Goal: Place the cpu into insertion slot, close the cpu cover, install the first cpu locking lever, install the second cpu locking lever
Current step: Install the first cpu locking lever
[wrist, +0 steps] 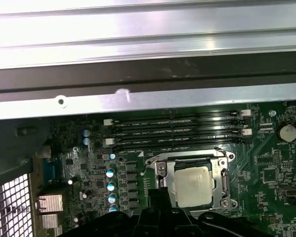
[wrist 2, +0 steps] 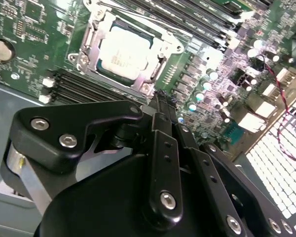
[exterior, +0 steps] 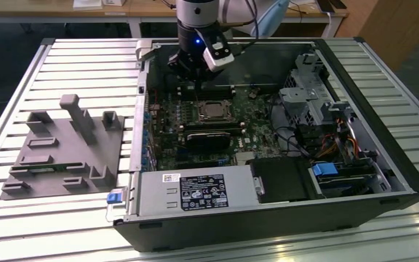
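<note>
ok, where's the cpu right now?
The cpu sits in the insertion slot, near the middle of the motherboard in the exterior view. In the first wrist view it lies beside the long memory slots, just ahead of the pincer.

Bright overhead light glares off the cpu [wrist 2: 124, 52] and the slatted tabletop [exterior: 85, 65], leaving the case [exterior: 268, 224] interior dim.

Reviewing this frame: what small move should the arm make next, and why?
Probably a short descent of the shut gripper toward the near edge of the thin silvery cpu cover. The cover lies closed around the seated silver-grey square cpu, and the gripper's tip hovers just beside it. Whether the cover is locked down I cannot tell.
</note>
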Tool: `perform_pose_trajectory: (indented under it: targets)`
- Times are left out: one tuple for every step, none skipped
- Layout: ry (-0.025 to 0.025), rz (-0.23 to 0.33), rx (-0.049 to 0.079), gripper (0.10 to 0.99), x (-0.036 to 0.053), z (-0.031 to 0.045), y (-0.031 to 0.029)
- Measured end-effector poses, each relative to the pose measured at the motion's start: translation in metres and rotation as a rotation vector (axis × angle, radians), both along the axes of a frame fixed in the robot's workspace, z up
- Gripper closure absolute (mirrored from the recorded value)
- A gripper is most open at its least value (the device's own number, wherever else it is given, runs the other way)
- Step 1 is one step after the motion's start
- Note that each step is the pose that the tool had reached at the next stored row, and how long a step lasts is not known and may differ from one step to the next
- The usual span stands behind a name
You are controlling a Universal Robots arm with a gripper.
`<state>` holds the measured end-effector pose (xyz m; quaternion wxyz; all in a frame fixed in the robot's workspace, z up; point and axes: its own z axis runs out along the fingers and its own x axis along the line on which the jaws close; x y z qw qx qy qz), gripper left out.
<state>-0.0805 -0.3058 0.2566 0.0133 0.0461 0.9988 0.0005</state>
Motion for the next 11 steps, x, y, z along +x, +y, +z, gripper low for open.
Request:
perform_pose_trajectory:
  targets:
    - [0.0000,0.000,0.000,0.980,-0.0016,0.0000,0.0000]
    - [0.0000,0.000,0.000,0.980,-0.0032,0.0000,0.0000]
    - [-0.0001,0.000,0.000,0.980,-0.0047,0.0000,0.0000]
    - [0.0000,0.000,0.000,0.980,-0.0062,0.0000,0.0000]
    - [0.0000,0.001,0.000,0.980,-0.0076,0.0000,0.0000]
    - [0.0000,0.001,0.000,0.980,-0.0091,0.0000,0.0000]
    - [0.0000,0.001,0.000,0.980,-0.0105,0.0000,0.0000]
    - [0.0000,0.001,0.000,0.980,-0.0117,0.0000,0.0000]
    - [0.0000,0.001,0.000,0.980,-0.0128,0.0000,0.0000]
    - [-0.0001,0.001,0.000,0.980,-0.0137,0.0000,0.0000]
    - [-0.0001,0.001,0.000,0.980,-0.0145,0.0000,0.0000]
